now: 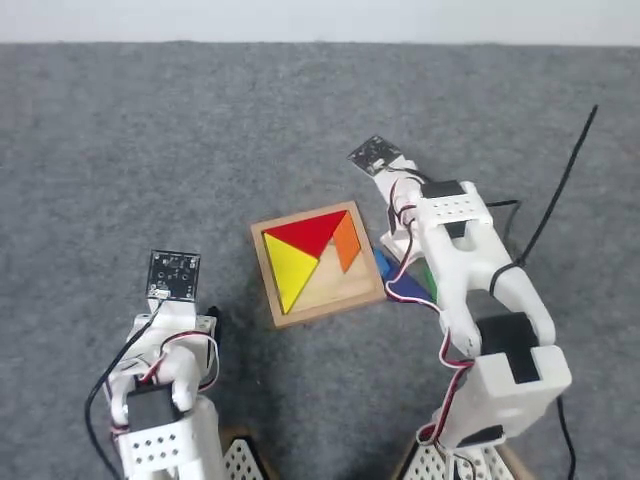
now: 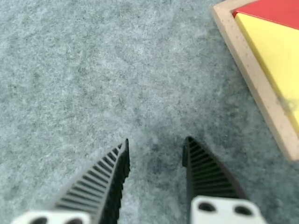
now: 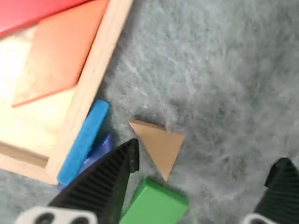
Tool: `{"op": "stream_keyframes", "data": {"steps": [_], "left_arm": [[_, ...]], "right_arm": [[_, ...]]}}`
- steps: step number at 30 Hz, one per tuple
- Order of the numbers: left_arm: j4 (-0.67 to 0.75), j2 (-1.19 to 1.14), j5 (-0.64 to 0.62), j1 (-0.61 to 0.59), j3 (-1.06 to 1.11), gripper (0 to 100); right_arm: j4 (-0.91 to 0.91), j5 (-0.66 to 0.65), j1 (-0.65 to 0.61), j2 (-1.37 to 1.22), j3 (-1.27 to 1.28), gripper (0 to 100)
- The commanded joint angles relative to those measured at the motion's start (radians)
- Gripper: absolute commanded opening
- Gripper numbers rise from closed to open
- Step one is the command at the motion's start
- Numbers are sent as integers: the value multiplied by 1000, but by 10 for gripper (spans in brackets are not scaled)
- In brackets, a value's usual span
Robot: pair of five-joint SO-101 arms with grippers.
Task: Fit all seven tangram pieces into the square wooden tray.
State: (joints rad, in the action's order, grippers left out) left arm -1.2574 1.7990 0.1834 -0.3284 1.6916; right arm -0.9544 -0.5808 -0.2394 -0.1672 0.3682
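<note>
right pincer (image 3: 208, 158), wide, hovers by tan triangle (image 3: 159, 144) and green block (image 3: 156, 205); left pincer (image 2: 157, 143) parted.

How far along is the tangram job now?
Done: red triangle, yellow triangle and orange piece lie in the tray. In hand: nothing; the open right gripper hangs near the tan triangle. Left outside the tray: it, the green piece, light blue piece, dark blue piece.

The right arm (image 1: 470, 270) is covering most of the green piece (image 1: 427, 272) and part of the dark blue piece (image 1: 403, 290) right of the tray (image 1: 320, 310). In the left wrist view, the edge is cutting off the tray, yellow piece (image 2: 275, 51) and red piece (image 2: 275, 7).
</note>
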Motion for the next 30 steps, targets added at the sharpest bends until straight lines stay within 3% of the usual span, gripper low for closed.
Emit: {"op": "stream_keyframes", "data": {"steps": [1,8,20,30], "left_arm": [[-6,18,-9,2,-8,190],[-6,18,-9,2,-8,190],[-6,18,-9,2,-8,190],[-6,18,-9,2,-8,190]], "right_arm": [[18,-106,-16,-35,-58,423],[56,-206,-12,-136,-58,402],[7,-201,-12,-142,-58,71],[-139,-152,-12,-91,-218,58]]}}
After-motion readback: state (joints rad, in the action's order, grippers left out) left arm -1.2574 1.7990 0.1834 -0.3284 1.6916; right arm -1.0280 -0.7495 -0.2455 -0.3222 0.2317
